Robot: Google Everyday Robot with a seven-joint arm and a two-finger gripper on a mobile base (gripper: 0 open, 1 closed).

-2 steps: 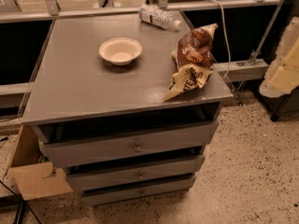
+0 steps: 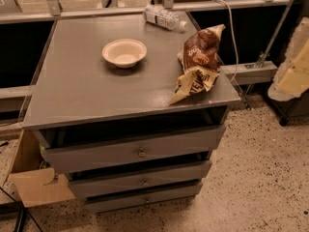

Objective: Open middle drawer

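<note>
- The gripper (image 2: 292,67) shows only as a pale, blurred shape at the right edge of the view, raised well above the cabinet top (image 2: 82,95). We cannot tell how far open it is, or whether it has hold of anything.
- The middle drawer (image 2: 111,183) lies down and to the left of the gripper, well apart from it. Its small round knob (image 2: 144,181) sits in the centre of the grey front.
- Relative to the gripper, the top drawer (image 2: 96,154) is closer in height and the bottom drawer (image 2: 120,203) is the farthest down. We judge the pull has not begun, since nothing touches any knob.
- Our main worry is the wrong knob. The three fronts are stacked close together and look alike, so a descent that stops short would meet the top drawer instead.
- The knob is small and smooth-looking, so an off-centre grasp could slide off partway through the pull.
- The chip bag (image 2: 199,62) overhangs the cabinet's right edge, the part nearest the gripper. A straight sweep in from the right could brush it off the edge.
- The bowl (image 2: 124,52) and water bottle (image 2: 163,17) sit farther left and back, and we think they are less exposed.
- A cardboard box (image 2: 41,187) rests on the far side of the cabinet from the gripper, out of the drawer's path.
</note>
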